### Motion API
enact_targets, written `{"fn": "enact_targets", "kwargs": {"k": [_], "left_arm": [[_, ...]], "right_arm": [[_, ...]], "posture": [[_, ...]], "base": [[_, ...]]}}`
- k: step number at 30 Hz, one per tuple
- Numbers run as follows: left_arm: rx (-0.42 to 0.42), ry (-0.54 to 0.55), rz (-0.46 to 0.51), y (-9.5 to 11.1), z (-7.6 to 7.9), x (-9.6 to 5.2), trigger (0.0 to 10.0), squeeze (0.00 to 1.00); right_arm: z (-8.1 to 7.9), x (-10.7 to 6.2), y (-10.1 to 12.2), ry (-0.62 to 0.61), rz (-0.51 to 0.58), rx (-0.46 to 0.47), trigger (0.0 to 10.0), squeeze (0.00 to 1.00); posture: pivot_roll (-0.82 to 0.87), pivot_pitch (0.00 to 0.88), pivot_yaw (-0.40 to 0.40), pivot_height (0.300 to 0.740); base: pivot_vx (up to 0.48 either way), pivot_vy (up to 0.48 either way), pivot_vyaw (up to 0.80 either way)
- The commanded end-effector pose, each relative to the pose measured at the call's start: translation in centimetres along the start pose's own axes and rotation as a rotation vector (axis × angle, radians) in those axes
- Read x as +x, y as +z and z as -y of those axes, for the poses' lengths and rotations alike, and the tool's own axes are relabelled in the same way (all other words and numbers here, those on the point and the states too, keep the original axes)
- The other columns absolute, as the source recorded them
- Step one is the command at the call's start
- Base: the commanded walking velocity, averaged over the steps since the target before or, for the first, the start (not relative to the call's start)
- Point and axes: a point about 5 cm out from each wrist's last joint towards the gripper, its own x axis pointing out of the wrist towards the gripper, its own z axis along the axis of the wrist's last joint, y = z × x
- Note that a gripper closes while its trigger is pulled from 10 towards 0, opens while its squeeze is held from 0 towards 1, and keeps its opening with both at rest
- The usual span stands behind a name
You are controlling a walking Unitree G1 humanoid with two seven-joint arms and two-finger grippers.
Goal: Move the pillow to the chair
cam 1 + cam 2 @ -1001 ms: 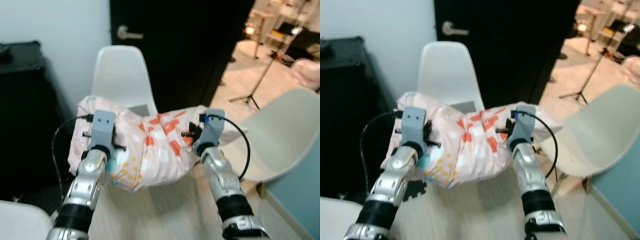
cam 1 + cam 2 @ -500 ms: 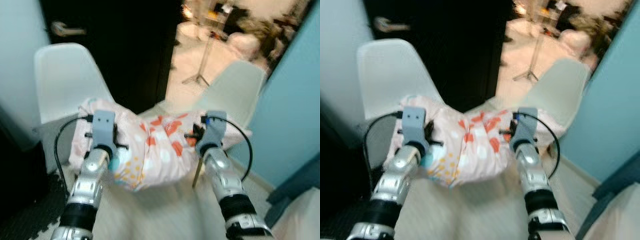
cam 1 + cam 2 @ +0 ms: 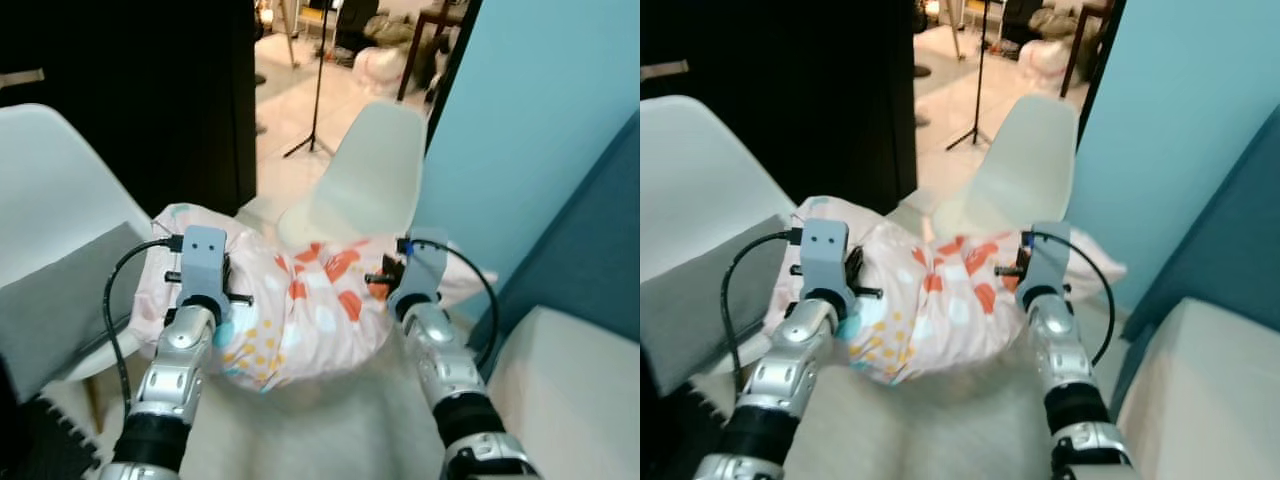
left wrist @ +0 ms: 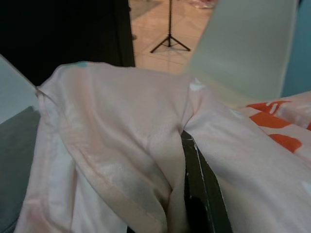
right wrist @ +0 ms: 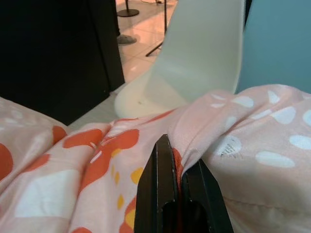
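A pink pillow (image 3: 300, 305) with orange, white and yellow spots hangs in the air between my two arms. My left gripper (image 3: 207, 285) is shut on the pillow's left end, with fabric bunched around one black finger (image 4: 197, 194). My right gripper (image 5: 177, 162) is shut on a fold at the right end, its housing (image 3: 420, 265) just above the cloth. Straight ahead, just beyond the pillow, stands a cream shell chair (image 3: 365, 180) whose seat (image 5: 146, 99) faces me.
A second white chair (image 3: 50, 180) with a grey cushion (image 3: 60, 305) stands at my left. A blue wall (image 3: 530, 120) rises on the right, above a pale padded edge (image 3: 570, 390). A tripod stand (image 3: 318, 90) is in the doorway beside the black door (image 3: 150, 90).
The camera has swung right: the cream chair came to the centre and the white chair slid to the left edge. Both grippers still hold the pillow as before.
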Motion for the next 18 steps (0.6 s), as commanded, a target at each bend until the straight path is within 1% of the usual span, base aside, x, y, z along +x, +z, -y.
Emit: {"fn": "enact_targets", "kwargs": {"k": [1, 4, 9, 18], "left_arm": [[0.002, -0.029, 0.066, 1.37, 0.66, 0.24, 10.0, 0.0], [0.0, -0.032, 0.071, 1.45, 0.7, 0.22, 10.0, 0.0], [-0.016, -0.043, 0.083, 1.59, 0.79, 0.08, 10.0, 0.0], [-0.015, -0.052, 0.091, 1.69, 0.87, 0.1, 10.0, 0.0]], "right_arm": [[-1.56, 0.35, 1.24, 0.072, 0.06, -0.022, 10.0, 0.0], [-1.67, 0.35, 1.24, 0.075, 0.062, -0.021, 10.0, 0.0], [-1.75, 0.32, 1.25, 0.08, 0.065, -0.019, 10.0, 0.0], [-1.85, 0.35, 1.21, 0.086, 0.066, -0.018, 10.0, 0.0]], "posture": [[0.05, 0.0, -0.078, 0.74], [0.05, 0.0, -0.078, 0.74], [0.05, 0.0, -0.078, 0.74], [0.05, 0.0, -0.078, 0.74]], "base": [[0.0, 0.0, 0.0], [0.0, 0.0, 0.0], [0.349, 0.0, 0.0], [0.377, 0.0, 0.0]]}}
